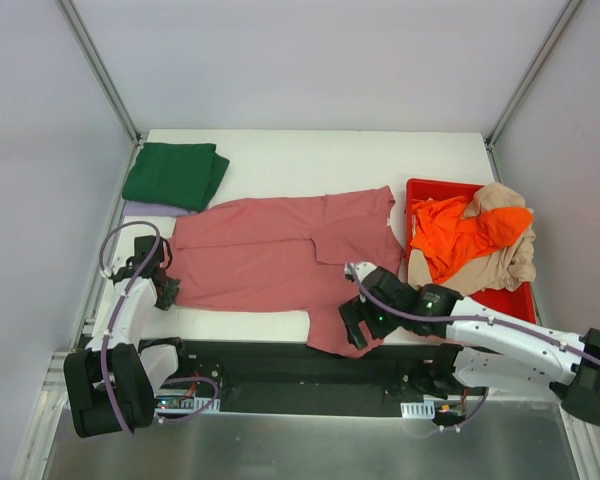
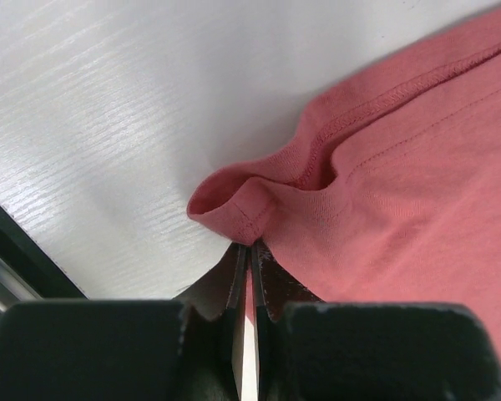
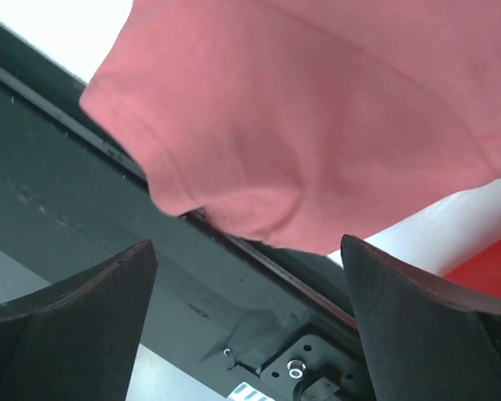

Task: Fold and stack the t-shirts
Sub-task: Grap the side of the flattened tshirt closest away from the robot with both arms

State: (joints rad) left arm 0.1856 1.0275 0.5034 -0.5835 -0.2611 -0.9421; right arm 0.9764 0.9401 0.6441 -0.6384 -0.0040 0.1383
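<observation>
From above, the rose tee [image 1: 280, 255] lies spread across the table [image 1: 310, 150], one flap spilling over the near edge. The green tee [image 1: 173, 175] sits folded on the lilac tee [image 1: 155, 209] at the far left as the start of the stack, and the orange tee [image 1: 460, 235] and beige tee [image 1: 510, 265] wait in the bin [image 1: 430, 188]. Through the left wrist camera, my left end effector [image 2: 249, 251] is pinched shut on the rose tee's hem corner, ready, I judge, to lift it for a fold. Through the right wrist camera, my right end effector [image 3: 246, 246] gapes wide just short of the overhanging flap, gripping nothing; I'd close on it so both corners rise together.
</observation>
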